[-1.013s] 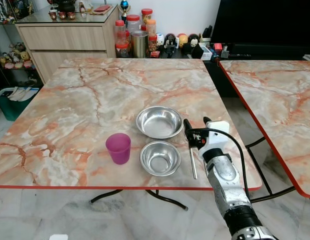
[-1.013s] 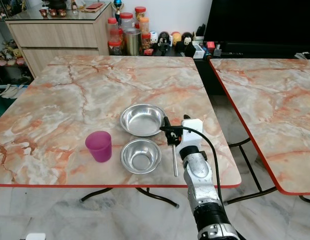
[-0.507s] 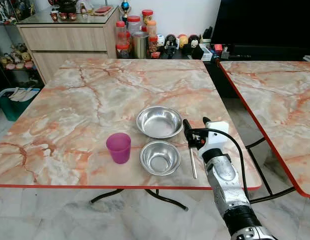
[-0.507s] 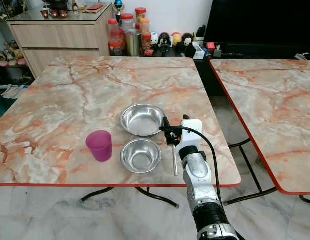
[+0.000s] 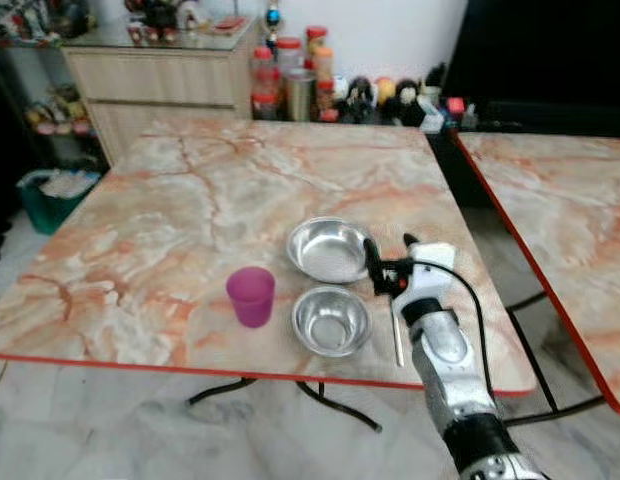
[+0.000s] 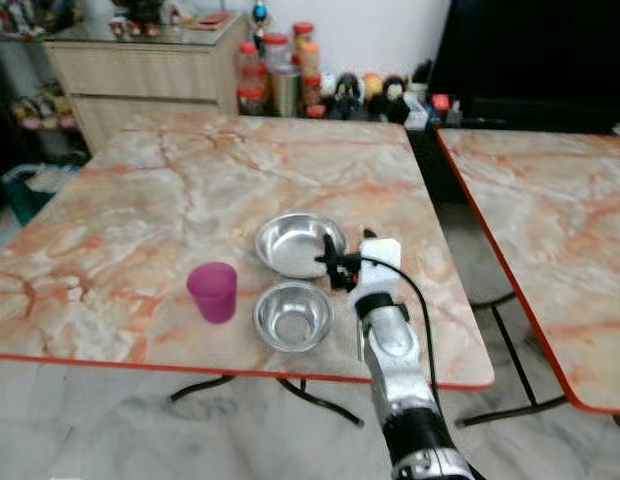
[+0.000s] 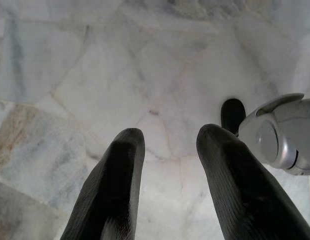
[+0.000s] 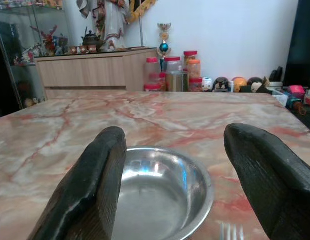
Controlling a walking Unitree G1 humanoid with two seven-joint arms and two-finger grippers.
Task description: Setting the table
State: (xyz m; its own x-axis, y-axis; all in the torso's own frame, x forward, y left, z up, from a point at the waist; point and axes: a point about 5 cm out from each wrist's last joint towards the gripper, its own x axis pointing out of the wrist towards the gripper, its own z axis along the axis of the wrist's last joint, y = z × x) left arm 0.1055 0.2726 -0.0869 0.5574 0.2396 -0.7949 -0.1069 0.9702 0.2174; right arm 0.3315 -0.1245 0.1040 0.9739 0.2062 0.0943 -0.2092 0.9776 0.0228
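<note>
On the marble table point(image 5: 140, 230) stand a large steel bowl point(image 5: 328, 250), a smaller steel bowl point(image 5: 331, 321) in front of it, and a purple cup point(image 5: 251, 296) to their left. A fork point(image 5: 396, 335) lies right of the small bowl. My right gripper point(image 5: 390, 250) hovers open just right of the large bowl, above the fork's far end. In the right wrist view, the large bowl point(image 8: 160, 192) sits between the two fingers point(image 8: 90, 190), and the fork tines point(image 8: 230, 231) are at the frame's edge. My left gripper point(image 7: 167, 137) hangs open over the tiled floor.
A second marble table point(image 5: 570, 200) stands to the right across a narrow gap. Behind the table are a wooden cabinet point(image 5: 160, 80) and a row of jars and figurines point(image 5: 300, 85). A green bin point(image 5: 52, 195) sits on the floor at the left.
The whole picture has shifted and blurred, so the camera moved. The right gripper keeps its place beside the large bowl over the fork.
</note>
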